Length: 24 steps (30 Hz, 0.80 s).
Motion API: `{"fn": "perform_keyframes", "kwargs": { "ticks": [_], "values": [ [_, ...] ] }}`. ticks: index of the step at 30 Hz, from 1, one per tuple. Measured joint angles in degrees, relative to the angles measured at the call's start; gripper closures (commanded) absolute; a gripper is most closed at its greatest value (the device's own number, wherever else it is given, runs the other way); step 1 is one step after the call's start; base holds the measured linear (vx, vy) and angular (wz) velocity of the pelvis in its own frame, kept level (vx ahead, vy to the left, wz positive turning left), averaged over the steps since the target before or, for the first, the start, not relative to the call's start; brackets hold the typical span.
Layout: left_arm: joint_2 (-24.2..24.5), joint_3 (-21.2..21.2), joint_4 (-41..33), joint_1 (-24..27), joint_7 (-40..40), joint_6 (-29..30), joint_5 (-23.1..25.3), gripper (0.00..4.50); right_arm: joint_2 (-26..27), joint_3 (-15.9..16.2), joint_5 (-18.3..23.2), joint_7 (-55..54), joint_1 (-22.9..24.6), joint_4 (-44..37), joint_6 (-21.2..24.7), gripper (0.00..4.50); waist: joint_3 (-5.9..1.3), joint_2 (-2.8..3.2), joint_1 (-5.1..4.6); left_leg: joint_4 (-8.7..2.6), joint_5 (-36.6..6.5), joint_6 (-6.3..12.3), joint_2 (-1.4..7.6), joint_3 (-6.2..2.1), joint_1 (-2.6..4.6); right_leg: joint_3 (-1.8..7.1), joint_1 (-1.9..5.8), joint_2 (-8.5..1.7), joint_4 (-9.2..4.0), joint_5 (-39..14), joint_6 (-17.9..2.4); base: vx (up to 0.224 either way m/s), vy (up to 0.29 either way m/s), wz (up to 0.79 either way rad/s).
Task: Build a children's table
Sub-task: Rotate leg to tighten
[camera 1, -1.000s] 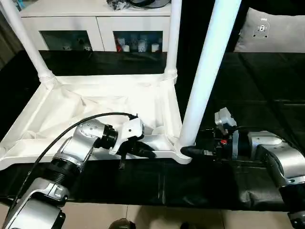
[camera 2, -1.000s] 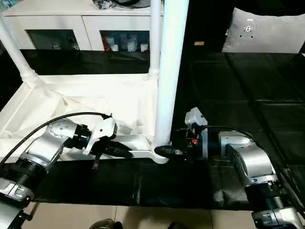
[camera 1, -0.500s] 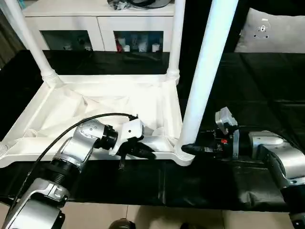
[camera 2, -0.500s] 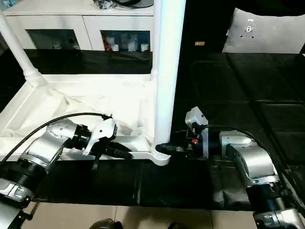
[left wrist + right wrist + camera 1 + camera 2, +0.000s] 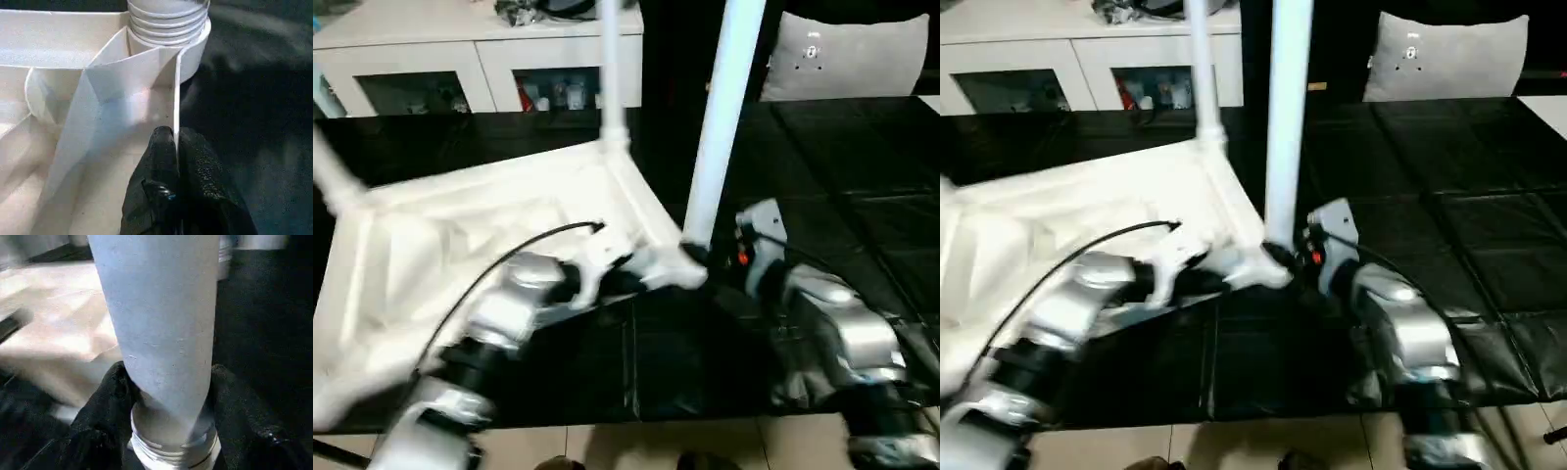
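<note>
Black work table (image 5: pixel 862 166); 3 upright legs (image 5: pixel 720 117)

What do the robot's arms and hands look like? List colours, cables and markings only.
Both forearms are silver metal with black joint rings. The left hand has black textured fingers, a white wrist housing and a thin black cable looping over the arm. The right hand has black fingers, a white housing and a small red mark.

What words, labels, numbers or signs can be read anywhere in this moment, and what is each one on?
None can be read.
Grey cushion: a small round white mark, too blurred to read.
Bottles in the white cabinet: labels too small and blurred to read.
White tabletop, near leg and both grippers: no print visible.
</note>
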Motion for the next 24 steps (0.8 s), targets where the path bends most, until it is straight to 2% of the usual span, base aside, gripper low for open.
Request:
{"fn": "perform_keyframes", "kwargs": {
  "ticks": [2, 4, 5, 7, 13, 19, 20, 24],
  "values": [
    [-3.6, 0.1, 0.1, -0.3, 5.2, 1.1, 1.1, 4.50, 2.1, -1.4, -1.0, -4.8, -1.7, 2.4, -1.4, 2.52, 0.00, 0.00, 0.02, -0.05, 0.0, 0.02, -0.02, 0.00, -0.02, 0.01, -0.01, 0.00, -0.03, 0.0, 0.0, 0.000, 0.000, 0.00],
    [-4.7, -0.1, 0.1, -0.5, 7.3, 1.4, 1.5, 4.50, 3.4, -2.5, -1.2, -6.9, -2.1, 3.4, -2.5, 2.52, 0.00, 0.01, 0.18, -0.19, 0.0, 0.02, -0.02, 0.00, -0.03, -0.02, -0.06, 0.00, -0.02, 0.0, 0.0, 0.000, 0.000, 0.00],
    [-4.7, -0.2, 0.1, -0.5, 7.7, 1.4, 1.5, 4.50, 3.7, -2.7, -1.2, -7.0, -2.1, 3.8, -3.1, 2.17, -0.01, 0.07, 0.33, -0.25, 0.0, 0.02, 0.00, -0.02, -0.04, -0.04, -0.10, 0.03, 0.00, 0.0, 0.0, 0.000, 0.000, 0.00],
    [-4.7, -0.2, 0.1, -0.6, 7.7, 1.4, 1.6, 4.50, 4.2, -3.1, -1.0, -7.0, -2.1, 4.0, -3.7, 1.80, -0.01, 0.09, 0.48, -0.37, 0.0, 0.04, 0.00, -0.03, -0.06, -0.06, -0.16, 0.04, 0.01, 0.1, -0.1, 0.000, 0.000, 0.00],
    [-3.4, -0.8, 0.1, -0.9, 6.6, 0.9, 1.6, 4.50, 4.1, -2.9, 0.1, -5.5, -2.0, 4.0, -4.3, 1.32, 0.00, 0.16, 0.48, -0.37, 0.0, 0.03, -0.01, -0.03, -0.08, -0.05, -0.16, 0.04, 0.00, 0.1, -0.2, 0.000, 0.000, 0.00],
    [0.5, -1.8, 0.4, -0.8, 1.0, -2.9, 0.4, 4.50, -1.8, -1.9, 1.9, 3.9, 1.1, 2.4, -6.0, 0.82, 0.17, 0.53, 0.91, -0.32, 0.0, 0.03, -0.02, -0.03, -0.10, -0.05, -0.14, 0.02, 0.01, 0.1, -0.2, 0.000, 0.000, 0.00],
    [1.2, -1.9, 0.5, -0.7, -0.3, -3.9, 0.2, 4.50, -3.8, -1.6, 2.8, 7.1, 2.0, 1.8, -6.1, 0.61, 0.18, 0.56, 1.09, -0.31, 0.0, 0.03, -0.02, -0.04, -0.11, -0.05, -0.14, 0.02, 0.01, 0.1, -0.2, 0.000, 0.000, 0.00],
    [5.2, -2.1, 1.7, -0.7, -6.4, -7.9, -1.3, 4.50, -10.6, -0.9, 5.3, 18.0, 4.1, 0.0, -6.1, 0.28, 0.13, 0.70, 1.88, -0.25, 0.0, 0.05, 0.00, -0.06, -0.09, -0.07, -0.11, 0.02, 0.05, 0.1, -0.2, 0.000, 0.000, 0.00]
  ]
}}
